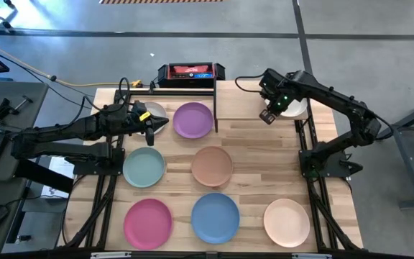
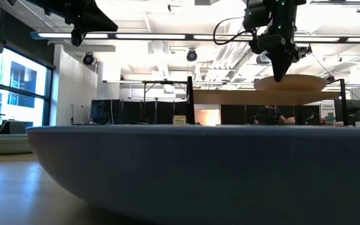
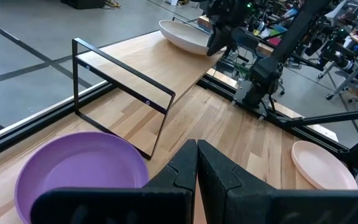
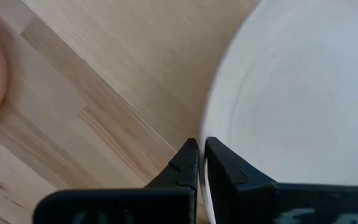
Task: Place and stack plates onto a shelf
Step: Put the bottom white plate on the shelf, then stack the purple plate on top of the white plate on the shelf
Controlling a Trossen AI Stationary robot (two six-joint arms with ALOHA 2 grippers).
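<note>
1. Nearest you on the bench (image 1: 257, 155) lie the pink plate (image 1: 148, 221), blue plate (image 1: 215, 216) and peach plate (image 1: 287, 222); mint plate (image 1: 144, 166) and terracotta plate (image 1: 212, 165) sit behind.
2. Your left gripper (image 1: 149, 134) hovers by the purple plate (image 1: 192, 119), jaws pressed together on nothing.
3. Farthest, your right gripper (image 1: 267, 116) pinches the white plate (image 1: 293, 108) by its rim on the shelf (image 1: 239, 101).
4. These plates look stiff, light and likely slick: take the rim.
5. The right wrist view shows that rim pinch; the low view shows the plate held level.
</note>
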